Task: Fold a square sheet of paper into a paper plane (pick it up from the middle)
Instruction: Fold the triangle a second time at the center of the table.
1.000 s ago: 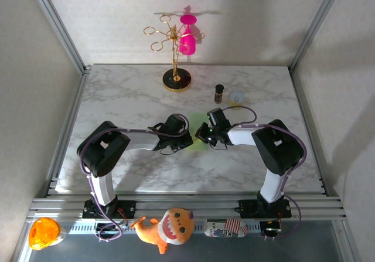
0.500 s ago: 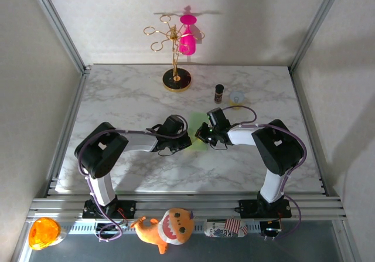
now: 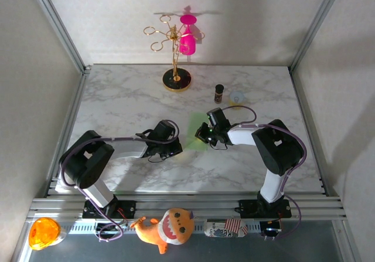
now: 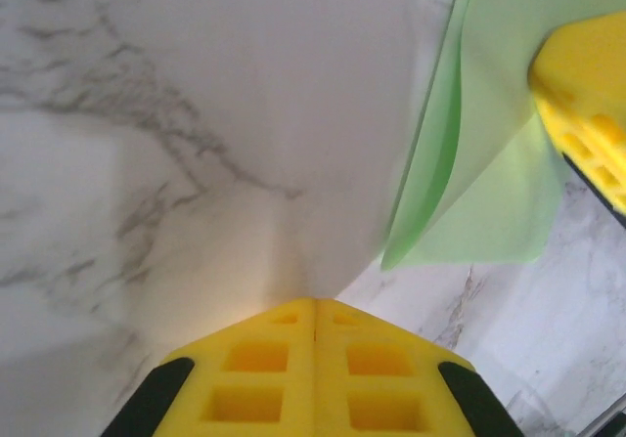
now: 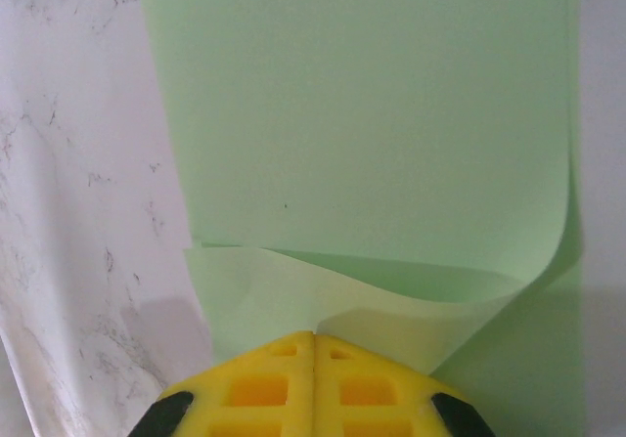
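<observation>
Overhead, the square sheet of paper [image 3: 197, 123] lies near the middle of the worktop [image 3: 117, 98], partly under the right gripper [image 3: 203, 136]. The left gripper [image 3: 174, 150] sits at the sheet's 8 o'clock, apart from it and touching nothing. Risk: no gripper pins the sheet flat, so a pull from the right arm may slide it across the smooth marble instead of folding it.

From the left wrist, the left gripper [image 4: 315, 318] has its jaws together and empty over bare worktop [image 4: 196, 114]. At 2 o'clock the sheet [image 4: 489, 163] shows two layers standing apart at a rounded bend, with the right gripper [image 4: 587, 95] on top. Risk: the bend is not creased and would likely spring open on release.

From the right wrist, the right gripper [image 5: 315, 337] has its jaws together and appears clamped on the near edge of a turned-over flap [image 5: 342, 283] of the sheet [image 5: 372, 114]. The flap bows upward toward 3 o'clock. Risk: pressed down as it stands, the crease could set skewed and the edges mismatch.
</observation>
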Controlling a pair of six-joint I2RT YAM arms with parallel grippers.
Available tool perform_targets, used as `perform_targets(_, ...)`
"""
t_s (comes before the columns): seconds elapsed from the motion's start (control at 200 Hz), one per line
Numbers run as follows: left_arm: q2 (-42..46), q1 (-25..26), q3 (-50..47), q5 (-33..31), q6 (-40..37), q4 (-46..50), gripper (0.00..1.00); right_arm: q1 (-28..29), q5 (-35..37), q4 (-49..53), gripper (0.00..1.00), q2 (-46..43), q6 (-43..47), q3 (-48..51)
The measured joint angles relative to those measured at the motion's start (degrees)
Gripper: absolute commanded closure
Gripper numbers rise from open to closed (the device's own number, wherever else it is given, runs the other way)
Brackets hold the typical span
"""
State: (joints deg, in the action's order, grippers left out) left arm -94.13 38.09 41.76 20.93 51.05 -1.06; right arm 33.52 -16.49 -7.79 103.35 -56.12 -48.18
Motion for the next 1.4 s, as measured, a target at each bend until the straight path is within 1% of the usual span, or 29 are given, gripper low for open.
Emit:
perform_targets(0.08, 0.9, 0.0, 1.2, 0.0, 0.1, 1.3, 0.97, 0.0, 0.0, 0.2, 0.98, 0.0, 0.0, -0.1)
perform_targets(0.195, 0.5, 0.0, 4.7, -0.2, 0.8, -0.2, 0.98, 0.0, 0.0, 0.2, 0.97, 0.0, 0.0, -0.1)
perform_targets(0.401, -6.1, 0.0, 9.1, 0.1, 2.6, -4.5, 0.99, 0.0, 0.0, 0.2, 0.98, 0.0, 0.0, -0.2)
perform_targets(0.606, -10.4, 0.1, 9.2, 0.1, 3.4, -4.9, 1.0, 0.0, 0.0, 0.5, 0.97, 0.0, 0.0, -0.3)
perform_targets(0.796, -10.5, 0.1, 9.2, 0.1, 3.7, -5.2, 1.0, 0.0, 0.0, 1.2, 0.97, -0.1, 0.5, -0.7)
perform_targets(0.991, -10.4, 0.1, 8.2, 0.1, 4.1, -6.8, 1.0, -0.3, 0.4, 3.3, 0.95, -2.1, 3.8, -0.7)
perform_targets(1.127, -10.3, 0.1, 8.0, 0.0, 4.1, -7.1, 1.0, -0.4, -1.4, 2.7, 0.95, -3.8, 5.2, -0.7)
perform_targets(1.397, -10.3, 0.1, 8.0, 0.0, 4.1, -7.1, 1.0, 0.5, -5.0, 1.2, 0.96, -2.4, 5.9, -0.5)
